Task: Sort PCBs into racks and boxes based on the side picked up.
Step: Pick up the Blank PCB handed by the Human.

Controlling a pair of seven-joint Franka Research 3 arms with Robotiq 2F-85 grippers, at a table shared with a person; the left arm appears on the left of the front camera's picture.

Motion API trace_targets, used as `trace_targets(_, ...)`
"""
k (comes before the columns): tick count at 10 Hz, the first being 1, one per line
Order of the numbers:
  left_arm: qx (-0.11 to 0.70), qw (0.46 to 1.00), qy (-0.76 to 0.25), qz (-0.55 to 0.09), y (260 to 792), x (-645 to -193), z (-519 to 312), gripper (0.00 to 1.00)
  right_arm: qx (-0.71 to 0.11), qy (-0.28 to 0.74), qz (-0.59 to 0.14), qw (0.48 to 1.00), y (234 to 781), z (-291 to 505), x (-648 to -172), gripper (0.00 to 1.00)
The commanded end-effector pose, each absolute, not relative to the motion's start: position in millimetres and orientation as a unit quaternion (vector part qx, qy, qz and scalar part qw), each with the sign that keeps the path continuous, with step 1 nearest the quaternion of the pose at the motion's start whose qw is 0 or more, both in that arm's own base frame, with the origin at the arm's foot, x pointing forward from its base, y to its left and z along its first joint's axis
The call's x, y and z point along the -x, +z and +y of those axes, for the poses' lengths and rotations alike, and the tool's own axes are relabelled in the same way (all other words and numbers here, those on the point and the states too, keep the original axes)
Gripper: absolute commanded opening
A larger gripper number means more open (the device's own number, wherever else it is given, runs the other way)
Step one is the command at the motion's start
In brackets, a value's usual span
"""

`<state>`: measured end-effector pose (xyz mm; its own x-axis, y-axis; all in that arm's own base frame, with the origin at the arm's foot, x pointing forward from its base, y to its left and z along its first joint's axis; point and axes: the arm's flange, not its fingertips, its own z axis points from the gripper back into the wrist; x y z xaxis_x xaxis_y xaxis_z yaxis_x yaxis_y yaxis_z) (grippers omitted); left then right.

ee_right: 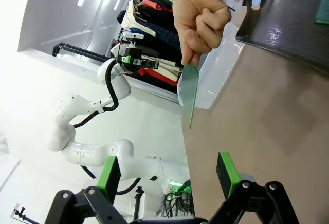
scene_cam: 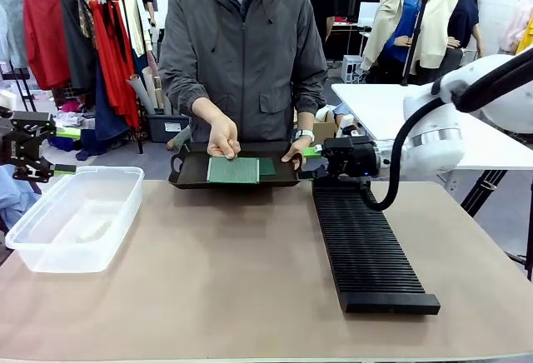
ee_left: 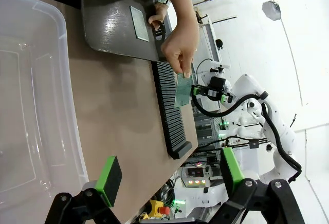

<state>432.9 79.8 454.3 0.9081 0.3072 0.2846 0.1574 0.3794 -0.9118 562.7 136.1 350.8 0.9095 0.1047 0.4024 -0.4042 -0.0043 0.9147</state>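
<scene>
A person's hand (ee_right: 201, 16) pinches a PCB (ee_right: 190, 93) by its top edge; the right gripper (ee_right: 168, 173), jaws spread, could knock the thin dangling board loose.

Down the middle the brown tabletop (scene_cam: 225, 271) lies bare, a broad lane from near edge to far. A clear plastic tub (scene_cam: 33, 251) walls off the left, a long black ribbed rack (scene_cam: 371, 255) the right. The dark flat tray (scene_cam: 187, 177) bars the far edge: a person's hand (scene_cam: 223, 140) pinches a thin green circuit board (scene_cam: 233, 170) above it, the other hand (scene_cam: 296, 151) grips its right end, hard by the spread-fingered right gripper (scene_cam: 311, 153).
</scene>
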Motion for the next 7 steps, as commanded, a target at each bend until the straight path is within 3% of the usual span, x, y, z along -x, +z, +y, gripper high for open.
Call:
trace_targets(1, 0.558, 0.802, 0.045, -0.208, 455.6, -432.5, 80.7, 1.0, -0.691, 0.179, -0.119, 0.691, 342.3, 158.5, -580.3, 1.0)
trace_targets(7, 0.558, 0.802, 0.045, -0.208, 455.6, -432.5, 80.7, 1.0, -0.704, 0.16, -0.11, 0.683, 323.8, 227.9, -599.6, 1.0)
